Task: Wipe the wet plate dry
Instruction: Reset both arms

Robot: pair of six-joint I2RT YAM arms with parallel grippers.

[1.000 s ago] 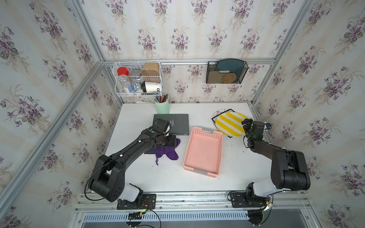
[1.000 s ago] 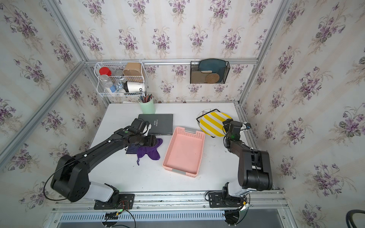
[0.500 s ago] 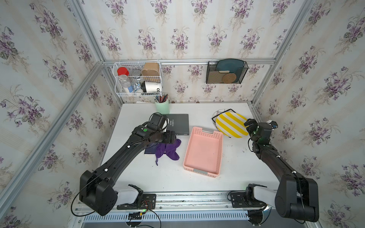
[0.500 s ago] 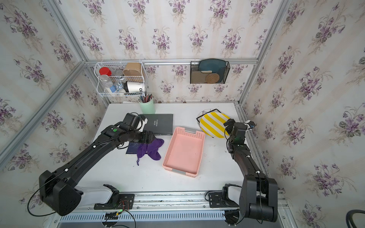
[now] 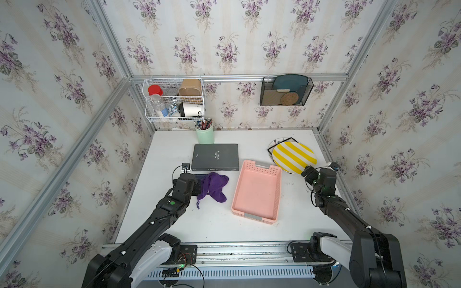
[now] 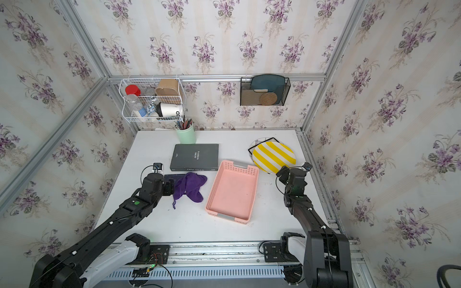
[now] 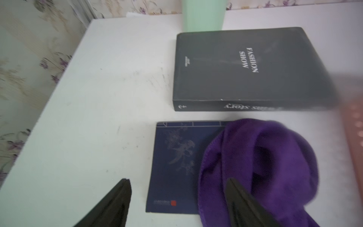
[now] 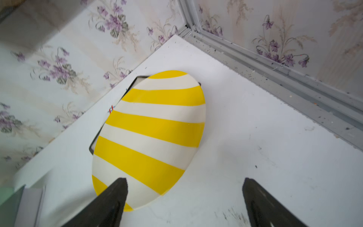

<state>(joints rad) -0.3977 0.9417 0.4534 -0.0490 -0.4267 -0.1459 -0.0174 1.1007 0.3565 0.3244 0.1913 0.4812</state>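
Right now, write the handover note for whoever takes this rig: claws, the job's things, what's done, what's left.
Left claw: open, empty, drawing back leftward from the purple cloth.
Right claw: open, empty, at the near rim of the striped plate.
Cloth lies bunched, partly on a blue booklet, beside the pink basket. Plate sits far right on the table.
Done: plate apparently wiped, cloth let go; nothing gripped.
Left: only bring both arms back to rest.

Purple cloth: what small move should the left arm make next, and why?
Probably draw the left gripper further back from the purple cloth, toward rest: it stands open with the cloth lying loose right by it, and the striped plate seems already wiped.
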